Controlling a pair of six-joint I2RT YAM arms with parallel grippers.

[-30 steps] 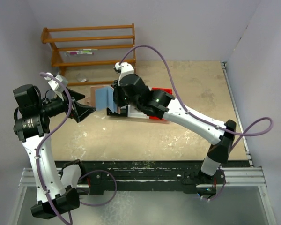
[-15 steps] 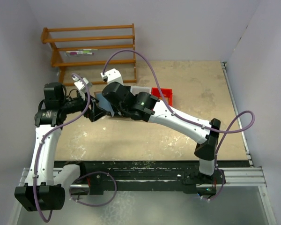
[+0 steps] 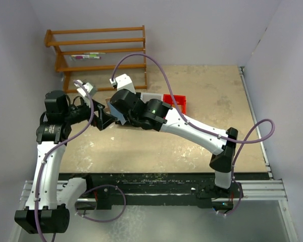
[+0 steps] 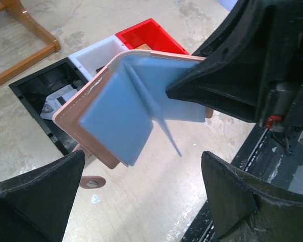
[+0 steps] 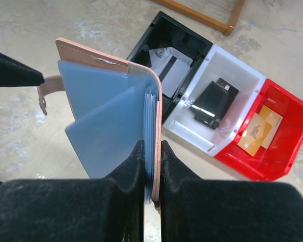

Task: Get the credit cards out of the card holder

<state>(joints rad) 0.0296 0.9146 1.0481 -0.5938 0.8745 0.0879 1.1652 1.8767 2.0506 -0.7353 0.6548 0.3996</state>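
Right wrist shows right tool clamping card holder; left tool gapes beside it.

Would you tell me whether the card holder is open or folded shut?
Open: the card holder shows blue leaves fanned apart, its edge pinched by the right gripper.

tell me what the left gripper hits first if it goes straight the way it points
Probably the card holder, its blue flaps held by the right gripper straight ahead of the open left gripper.

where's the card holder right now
In the right wrist view, the card holder hangs open, clamped in the right gripper, just left of the black bin.
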